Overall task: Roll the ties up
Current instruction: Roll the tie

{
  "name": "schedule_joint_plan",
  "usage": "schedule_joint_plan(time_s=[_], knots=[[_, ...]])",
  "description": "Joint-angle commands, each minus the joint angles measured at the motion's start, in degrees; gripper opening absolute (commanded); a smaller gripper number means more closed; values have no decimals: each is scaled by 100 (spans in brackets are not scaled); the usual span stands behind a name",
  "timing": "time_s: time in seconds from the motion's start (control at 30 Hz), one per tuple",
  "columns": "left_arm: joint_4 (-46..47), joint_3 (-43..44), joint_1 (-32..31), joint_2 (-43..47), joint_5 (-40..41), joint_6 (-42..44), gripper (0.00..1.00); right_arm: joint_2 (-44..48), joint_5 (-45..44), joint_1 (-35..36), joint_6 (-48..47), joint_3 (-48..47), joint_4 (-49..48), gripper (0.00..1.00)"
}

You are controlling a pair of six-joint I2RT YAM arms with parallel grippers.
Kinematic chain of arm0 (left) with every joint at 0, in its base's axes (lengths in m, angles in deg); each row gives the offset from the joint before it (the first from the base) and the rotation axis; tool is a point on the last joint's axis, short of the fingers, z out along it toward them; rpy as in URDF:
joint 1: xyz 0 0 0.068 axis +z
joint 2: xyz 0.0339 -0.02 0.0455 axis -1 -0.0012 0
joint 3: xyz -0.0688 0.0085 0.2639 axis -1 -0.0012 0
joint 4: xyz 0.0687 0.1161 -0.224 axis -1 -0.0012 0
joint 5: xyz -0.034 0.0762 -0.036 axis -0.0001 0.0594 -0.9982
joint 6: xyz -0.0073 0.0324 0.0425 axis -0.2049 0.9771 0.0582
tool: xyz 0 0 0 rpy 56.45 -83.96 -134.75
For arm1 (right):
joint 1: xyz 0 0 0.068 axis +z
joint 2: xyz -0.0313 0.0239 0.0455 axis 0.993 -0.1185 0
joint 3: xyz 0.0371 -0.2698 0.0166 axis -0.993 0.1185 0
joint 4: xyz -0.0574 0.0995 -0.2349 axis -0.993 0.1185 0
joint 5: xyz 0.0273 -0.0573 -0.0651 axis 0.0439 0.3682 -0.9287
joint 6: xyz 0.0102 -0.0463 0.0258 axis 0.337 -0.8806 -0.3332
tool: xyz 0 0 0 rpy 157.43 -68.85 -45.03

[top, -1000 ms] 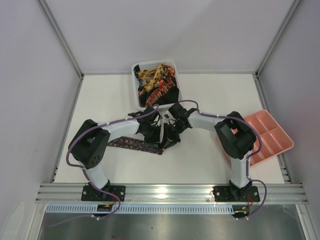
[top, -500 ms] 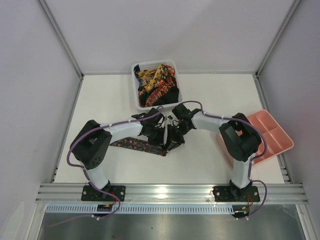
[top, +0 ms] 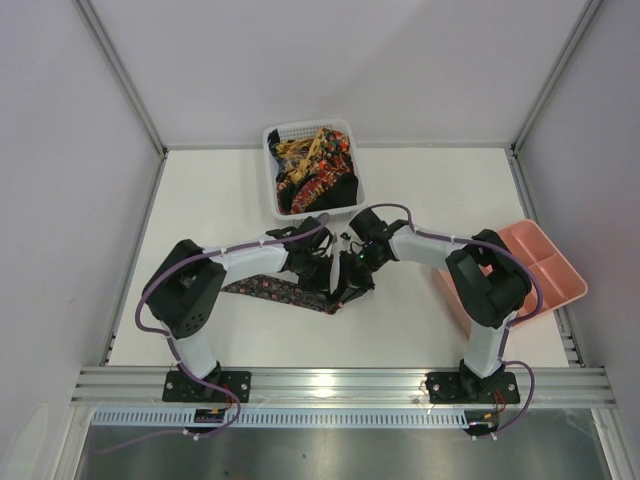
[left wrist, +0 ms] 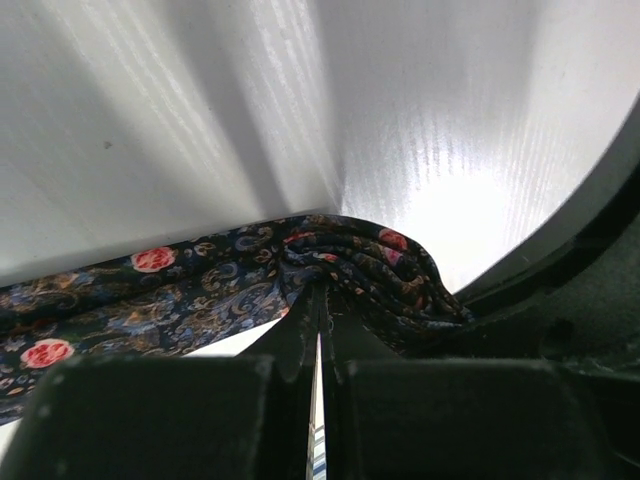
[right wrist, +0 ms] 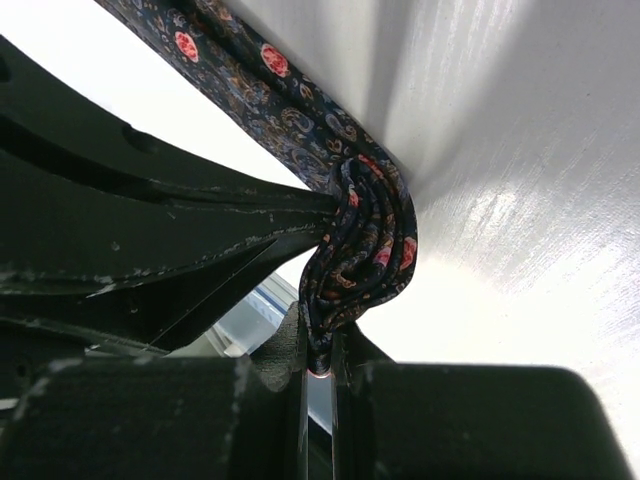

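One of the ties [top: 268,291], dark with red and gold paisley, lies flat on the white table, its right end gathered into a small roll [right wrist: 368,243]. Both grippers meet at that roll. My left gripper [top: 322,272] is shut, its tips [left wrist: 322,305] pinching the fabric where the flat strip [left wrist: 150,295] joins the folds. My right gripper [top: 349,277] is shut on the lower edge of the roll [right wrist: 322,350], which bulges above its fingers. More ties [top: 315,165] with red, orange and yellow patterns fill the basket.
A white mesh basket [top: 272,140] stands at the back centre, just behind the grippers. A pink compartment tray [top: 545,265] lies at the right edge beside the right arm's elbow. White walls enclose the table on three sides.
Both grippers, still gripping the roll, have shifted a little toward the near-right. The right arm's elbow has swung outward toward the tray. The flat strip has been drawn a little to the right with them.
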State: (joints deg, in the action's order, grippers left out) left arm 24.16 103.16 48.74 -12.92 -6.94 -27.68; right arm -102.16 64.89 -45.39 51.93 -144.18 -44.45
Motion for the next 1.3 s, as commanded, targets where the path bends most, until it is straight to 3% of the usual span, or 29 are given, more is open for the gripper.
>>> schedule_joint_plan(time_s=[0.0, 0.53, 0.77, 1.27], knots=[[-169, 156, -47, -37, 506, 83, 0, 108, 307, 87, 21, -437, -206, 0], [-266, 200, -56, -63, 683, 197, 1, -955, 176, 324, 179, -1097, -119, 0], [-372, 209, -47, -116, 833, 250, 0, -1395, -26, 430, 91, -1545, 355, 0], [129, -511, -47, 446, 1166, 127, 1, -1729, -307, 658, 47, -1695, 567, 0]])
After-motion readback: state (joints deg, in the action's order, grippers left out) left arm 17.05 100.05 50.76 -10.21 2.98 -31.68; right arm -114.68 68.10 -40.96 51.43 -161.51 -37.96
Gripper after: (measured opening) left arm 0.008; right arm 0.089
